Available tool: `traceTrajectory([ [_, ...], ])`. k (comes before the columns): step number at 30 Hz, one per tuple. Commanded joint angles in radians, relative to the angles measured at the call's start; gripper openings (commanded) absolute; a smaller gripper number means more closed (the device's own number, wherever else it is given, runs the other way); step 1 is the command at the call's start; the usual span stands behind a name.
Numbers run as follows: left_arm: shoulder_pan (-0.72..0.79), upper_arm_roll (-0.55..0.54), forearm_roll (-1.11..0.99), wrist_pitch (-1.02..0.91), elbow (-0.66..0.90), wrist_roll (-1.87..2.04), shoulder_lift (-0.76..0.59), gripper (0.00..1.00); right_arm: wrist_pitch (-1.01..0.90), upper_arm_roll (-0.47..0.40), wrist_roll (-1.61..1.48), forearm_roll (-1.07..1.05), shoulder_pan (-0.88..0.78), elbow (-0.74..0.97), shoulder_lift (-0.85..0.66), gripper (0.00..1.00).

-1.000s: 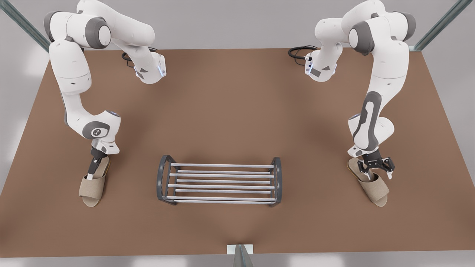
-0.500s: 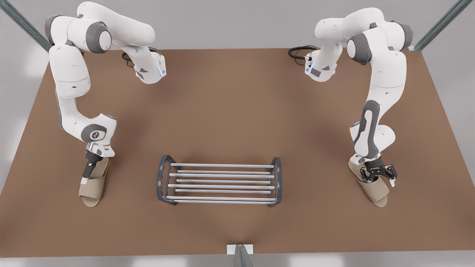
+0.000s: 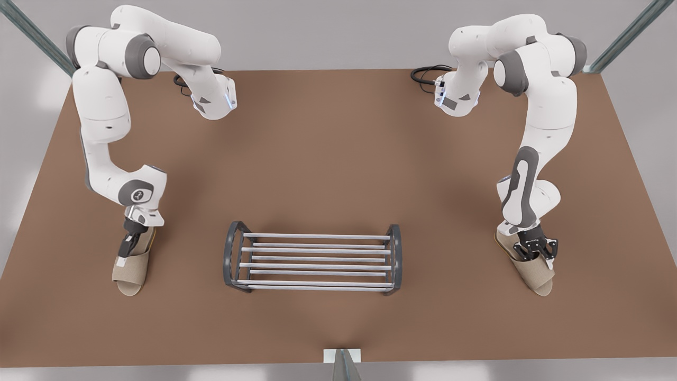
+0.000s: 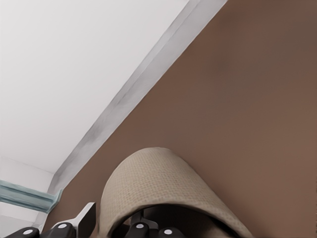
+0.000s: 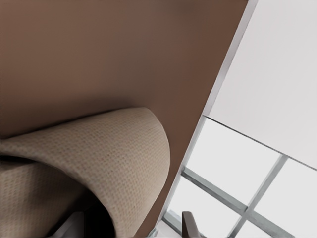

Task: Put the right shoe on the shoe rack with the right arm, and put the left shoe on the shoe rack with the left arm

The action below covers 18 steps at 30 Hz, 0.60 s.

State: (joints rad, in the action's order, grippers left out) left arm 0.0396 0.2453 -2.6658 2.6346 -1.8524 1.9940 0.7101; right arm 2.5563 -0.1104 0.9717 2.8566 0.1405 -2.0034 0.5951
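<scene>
**Well, both claws down at the shoes, rack bare**

Nearest me, on the left of the front view, the right shoe (image 3: 129,272), a tan open-toed slipper, lies flat on the brown table (image 3: 328,159) with its toe towards the near edge. The right claw (image 3: 124,254) is down on it from the heel side, tilted forward at the strap. In the right wrist view one finger (image 5: 190,225) stands outside the woven strap of the right shoe (image 5: 99,153), with a strip of table between them, so the claw is parted and has nothing clamped.

On the right of the front view the left shoe (image 3: 534,272) lies flat too, its toe angled near and to the right. The left claw (image 3: 537,253) sits low over the strap, broadside to me. The left wrist view looks along the arch of the left shoe (image 4: 158,183). Whether this claw has closed on the strap I cannot tell.

Between the two shoes, well apart from each, stands the shoe rack (image 3: 317,267). Its silver rods run left to right between dark arched end frames (image 3: 231,259).

Farther back both arms rise to their bases at the far edge, where a black cable (image 3: 428,74) loops.
</scene>
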Motion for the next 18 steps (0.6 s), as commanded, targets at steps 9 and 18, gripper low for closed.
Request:
traceTrajectory([
  [9, 0.005, 0.002, 0.000, 0.007, 0.002, -0.063, -0.024, 0.43, 0.004, 0.000, 0.076, 0.001, -0.005, 0.002, -0.008, 0.45],
  [18, 0.054, 0.008, 0.006, -0.002, 0.009, -0.328, -0.175, 0.27, 0.004, 0.000, 0.073, 0.006, -0.009, 0.002, -0.009, 0.33],
])
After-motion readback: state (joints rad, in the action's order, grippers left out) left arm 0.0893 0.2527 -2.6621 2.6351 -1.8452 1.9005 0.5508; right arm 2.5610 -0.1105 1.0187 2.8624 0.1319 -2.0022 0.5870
